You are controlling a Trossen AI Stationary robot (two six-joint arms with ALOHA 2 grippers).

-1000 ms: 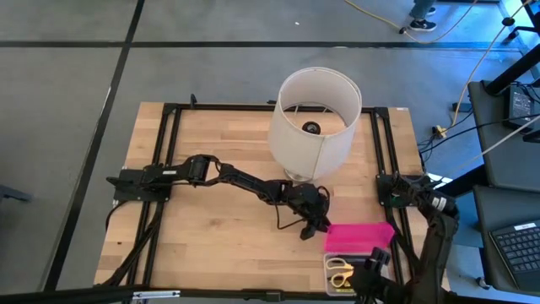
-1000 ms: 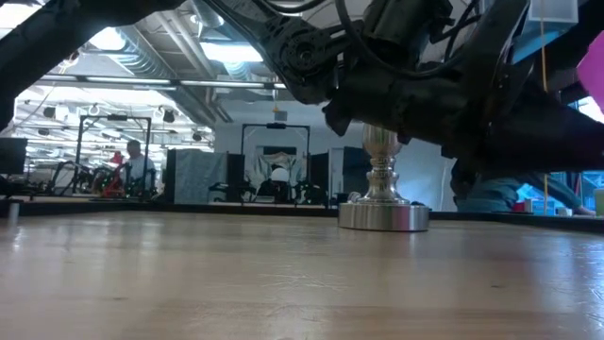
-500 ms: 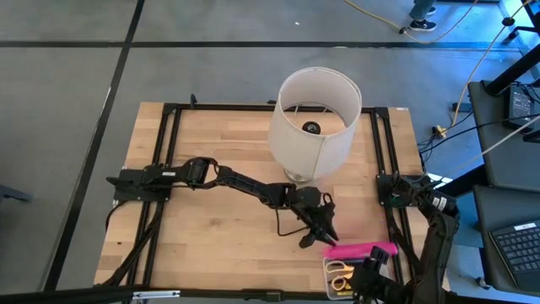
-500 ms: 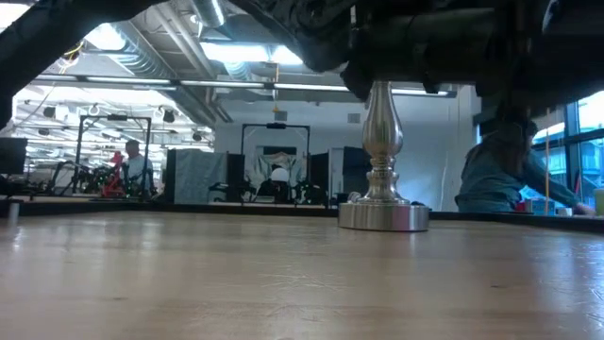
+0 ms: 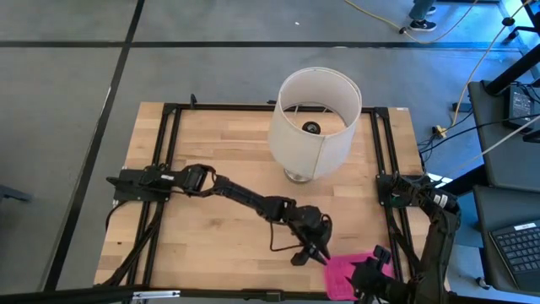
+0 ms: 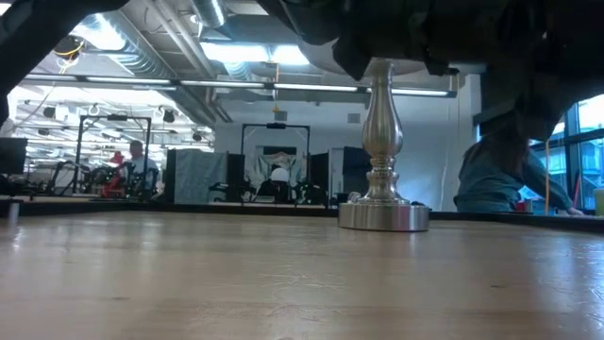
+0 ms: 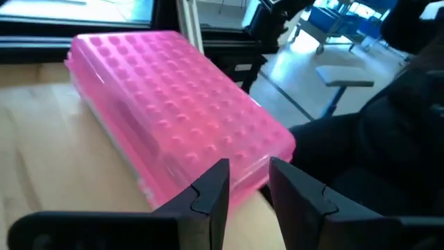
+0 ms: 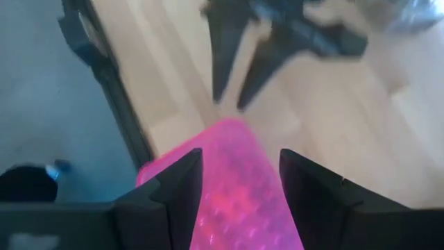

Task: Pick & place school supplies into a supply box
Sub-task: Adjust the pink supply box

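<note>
from above, lid [image 5: 350, 272] reads shut; left wrist view shows left gripper [image 7: 244, 182] parted, just short of its corner.

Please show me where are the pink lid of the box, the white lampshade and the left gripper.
pink lid [image 7: 177, 104], left wrist view, middle of its dotted top.
white lampshade [image 5: 304, 143], high view, its outer side wall.
left gripper [image 7: 248, 182], left wrist view, midway between its fingertips.

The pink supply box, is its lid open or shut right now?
Shut: the pink dotted lid lies flat over the supply box, covering the contents.
</note>
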